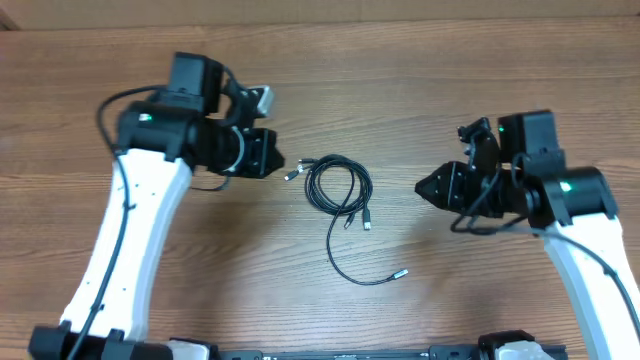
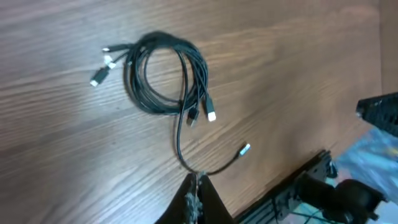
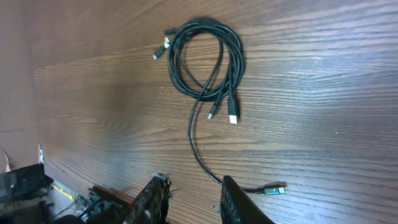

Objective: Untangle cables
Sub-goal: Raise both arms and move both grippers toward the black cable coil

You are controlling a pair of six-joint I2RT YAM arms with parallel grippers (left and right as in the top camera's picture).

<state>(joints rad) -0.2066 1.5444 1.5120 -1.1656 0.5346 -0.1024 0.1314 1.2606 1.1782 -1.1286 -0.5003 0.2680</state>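
Roughly midway btwn L pincer [image 2: 194, 198], R pincer [image 3: 193, 200]: cables [image 3: 237, 62].

No readable text, label, brand, number or sign shows anywhere.

From my console this looks like a robotics lab bench. The wood-grain table [image 1: 420, 60] is the work surface, and a black mounting rail [image 1: 350, 353] runs along the table's near edge. A white left arm [image 1: 130, 230] and a white right arm [image 1: 590, 265] rise from that edge, trailing black wiring [image 1: 104, 108]. Past the table's edge sits a blurred blue shape [image 2: 379, 149] that I cannot identify.
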